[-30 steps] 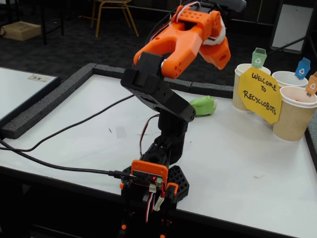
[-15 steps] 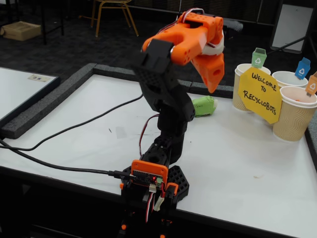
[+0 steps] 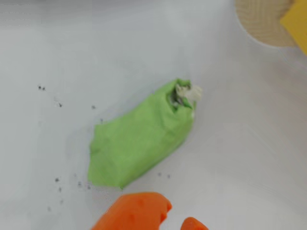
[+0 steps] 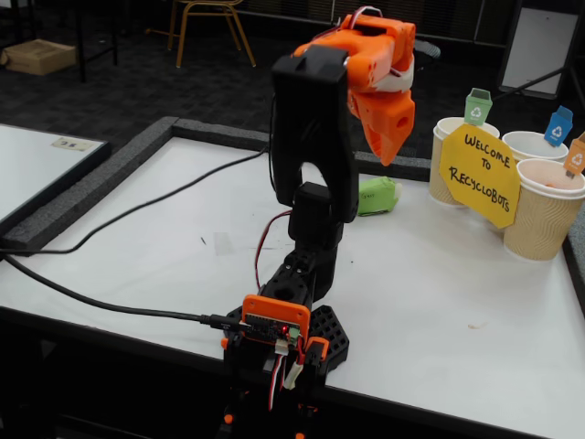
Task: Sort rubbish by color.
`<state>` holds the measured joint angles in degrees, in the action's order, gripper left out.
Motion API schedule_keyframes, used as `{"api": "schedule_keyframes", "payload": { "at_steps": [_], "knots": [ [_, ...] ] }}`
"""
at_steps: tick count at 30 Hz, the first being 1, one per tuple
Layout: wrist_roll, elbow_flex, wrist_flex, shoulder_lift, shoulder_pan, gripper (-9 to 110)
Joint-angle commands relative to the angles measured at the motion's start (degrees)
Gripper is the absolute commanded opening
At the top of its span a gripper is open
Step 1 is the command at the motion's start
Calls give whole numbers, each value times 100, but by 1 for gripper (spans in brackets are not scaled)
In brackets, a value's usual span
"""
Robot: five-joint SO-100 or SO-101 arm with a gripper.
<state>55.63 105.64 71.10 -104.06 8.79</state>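
The green wad (image 3: pixel 141 143) lies on its side on the white table, a white tape patch at its upper end. It also shows in the fixed view (image 4: pixel 377 195), just left of the cups. My orange gripper (image 3: pixel 177 218) enters the wrist view from the bottom edge, its tips a narrow gap apart and holding nothing. In the fixed view the gripper (image 4: pixel 388 155) hangs raised above the green wad, pointing down, not touching it. Something orange (image 4: pixel 551 181) shows inside the front right cup. The blue wad is out of view.
Three beige ribbed cups (image 4: pixel 546 215) with green (image 4: pixel 477 105), blue (image 4: pixel 558 125) and orange (image 4: pixel 576 155) flags stand at the right behind a yellow sign (image 4: pixel 480 174). One cup's rim (image 3: pixel 261 24) shows in the wrist view. Black cables (image 4: pixel 137 210) cross the left side of the table.
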Motion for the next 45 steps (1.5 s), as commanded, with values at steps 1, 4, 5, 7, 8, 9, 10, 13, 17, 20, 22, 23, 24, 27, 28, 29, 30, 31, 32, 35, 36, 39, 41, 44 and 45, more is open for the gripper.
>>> {"api": "schedule_keyframes", "payload": {
  "at_steps": [1, 4, 5, 7, 8, 9, 10, 13, 17, 20, 22, 23, 24, 27, 28, 29, 30, 31, 32, 35, 36, 39, 41, 44, 45],
  "knots": [
    [114, -1134, -79, 352, -141, 0],
    [114, -1397, -79, 756, -202, 0],
    [114, -1468, -70, 870, -229, 0],
    [114, -1573, -62, 1055, -272, 0],
    [114, -1626, -62, 1151, -299, 0],
    [114, -1687, -62, 1239, -316, 0],
    [114, -1749, -62, 1327, -325, 0],
    [114, -1978, 35, 1573, -360, 5],
    [114, -2109, 141, 1802, -352, 14],
    [114, -2109, 299, 1854, -290, 23],
    [114, -2101, 378, 1872, -220, 26],
    [114, -2083, 396, 1872, -167, 26],
    [114, -2057, 404, 1872, -114, 27],
    [114, -1942, 404, 1916, 44, 28],
    [114, -1898, 404, 1960, 88, 28],
    [114, -1872, 387, 2021, 123, 28],
    [114, -1863, 352, 2101, 158, 27],
    [114, -1863, 281, 2171, 185, 27],
    [114, -1863, 202, 2232, 220, 27],
    [114, -1863, -18, 2408, 281, 26],
    [114, -1863, -79, 2479, 281, 26],
    [88, -1863, -220, 2707, 237, 23],
    [44, -1863, -360, 2769, 193, 14],
    [44, -1863, -554, 2795, 149, 0],
    [44, -1872, -562, 2795, 141, 0]
  ]
}}
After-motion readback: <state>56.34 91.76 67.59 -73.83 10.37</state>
